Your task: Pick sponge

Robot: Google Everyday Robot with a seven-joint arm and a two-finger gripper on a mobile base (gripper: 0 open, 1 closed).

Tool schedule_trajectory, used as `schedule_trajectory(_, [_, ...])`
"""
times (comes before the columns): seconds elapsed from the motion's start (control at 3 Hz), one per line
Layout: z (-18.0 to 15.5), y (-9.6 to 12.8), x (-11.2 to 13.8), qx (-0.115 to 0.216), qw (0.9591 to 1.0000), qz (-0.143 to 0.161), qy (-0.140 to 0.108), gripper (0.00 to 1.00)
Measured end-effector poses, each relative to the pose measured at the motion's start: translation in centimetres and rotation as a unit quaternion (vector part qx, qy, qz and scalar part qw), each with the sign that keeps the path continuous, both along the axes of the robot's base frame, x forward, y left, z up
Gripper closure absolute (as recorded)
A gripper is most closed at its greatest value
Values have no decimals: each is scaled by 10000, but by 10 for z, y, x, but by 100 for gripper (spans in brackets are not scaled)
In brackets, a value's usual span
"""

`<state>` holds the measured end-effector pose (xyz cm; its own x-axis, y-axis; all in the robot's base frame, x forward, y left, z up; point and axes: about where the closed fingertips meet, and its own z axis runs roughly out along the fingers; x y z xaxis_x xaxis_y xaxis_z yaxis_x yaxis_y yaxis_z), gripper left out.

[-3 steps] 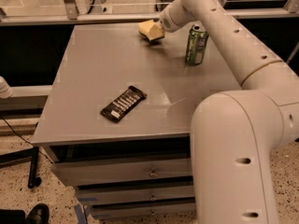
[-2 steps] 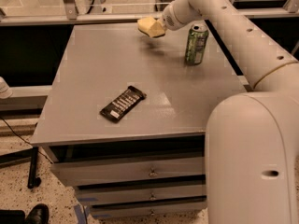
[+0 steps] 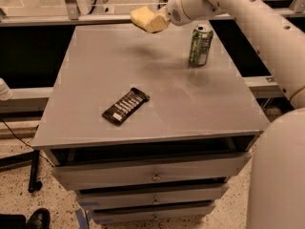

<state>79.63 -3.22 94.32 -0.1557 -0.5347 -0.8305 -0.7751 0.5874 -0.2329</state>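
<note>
Your claw (image 3: 157, 22) sits over the far edge of the table (image 3: 95, 70), at the end of the white arm (image 3: 248, 13) that reaches in from the right. It is closed on the sponge (image 3: 141, 15) and holds it clear of the surface. The pale yellow block sticks out to the left of the claw, tilted, with its left end highest. You cannot make out exactly where the fingers end and the foam begins, since both are the same pale colour.

Just under the claw a faint shadow (image 3: 143, 49) lies on the tabletop, apart from the sponge.

To the right of the claw and a little nearer to you stands a green can (image 3: 200, 45), upright and not touching the claw or the sponge. Well apart from the claw, toward the front and slightly left, a black bar (image 3: 126, 105) lies flat and at an angle on the table. Far below the claw, the table's front shows a stack of drawers (image 3: 152, 175).
</note>
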Motion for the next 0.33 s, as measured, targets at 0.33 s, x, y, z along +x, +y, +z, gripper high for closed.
schedule_trajectory(0.33, [27,-5,-29,293,9993,168,-149,100])
